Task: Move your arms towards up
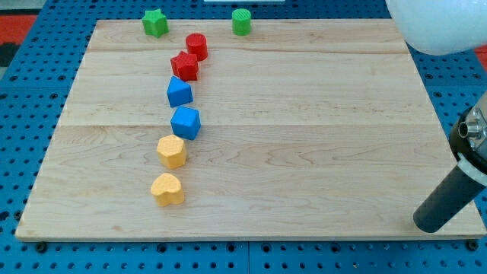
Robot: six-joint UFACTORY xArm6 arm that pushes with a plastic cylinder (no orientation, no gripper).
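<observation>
My tip [430,224] rests at the board's bottom right corner, far to the right of all the blocks. The rod rises from it toward the view's right edge. The blocks form a rough line down the board's left half. A green star block [154,23] and a green cylinder [241,22] sit at the top edge. Below them are a red cylinder [197,46] and a red star block [184,66]. Then come a blue block [179,92], a blue hexagon-like block [186,122], a yellow hexagon block [172,151] and a yellow heart block [167,189].
The wooden board [304,137] lies on a blue perforated table. A white rounded object [437,27] hangs over the top right corner. The arm's grey and black body [475,141] sits at the view's right edge.
</observation>
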